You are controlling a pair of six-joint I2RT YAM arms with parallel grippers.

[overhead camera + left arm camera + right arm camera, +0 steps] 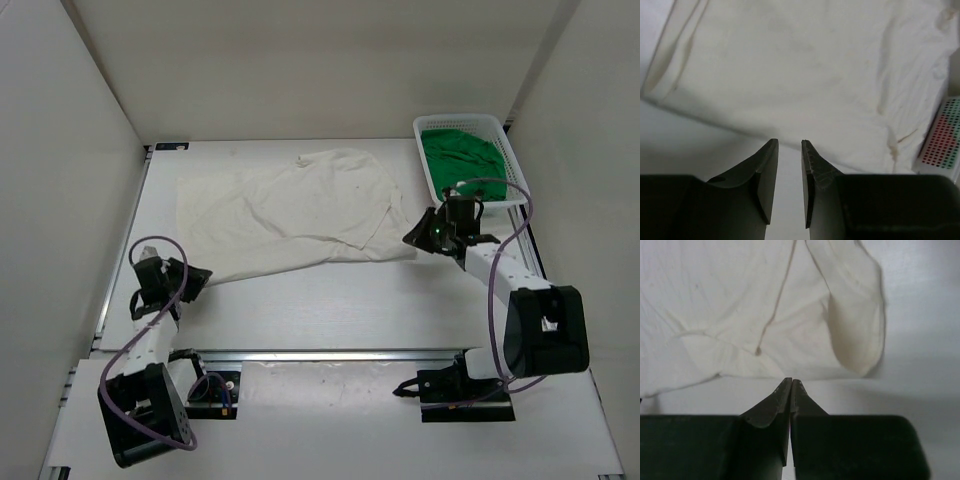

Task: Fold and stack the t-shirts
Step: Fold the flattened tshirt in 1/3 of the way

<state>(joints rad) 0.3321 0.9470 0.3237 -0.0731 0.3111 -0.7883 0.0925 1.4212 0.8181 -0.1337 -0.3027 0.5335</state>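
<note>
The white t-shirt (290, 215) lies spread and rumpled across the middle of the table; it also shows in the left wrist view (805, 75) and the right wrist view (740, 310). The green t-shirt (462, 157) lies bunched in the white mesh basket (512, 150) at the back right. Through the basket's mesh wall (942, 142) red shows, so the red t-shirt is mostly hidden there. My left gripper (198, 278) (789, 146) is open and empty, just off the white shirt's near left edge. My right gripper (415, 236) (791, 382) is shut and empty, at the shirt's right edge.
White walls enclose the table on three sides. A metal rail (330, 354) runs along the near edge between the arm bases. Bare tabletop lies in front of the shirt (330, 300).
</note>
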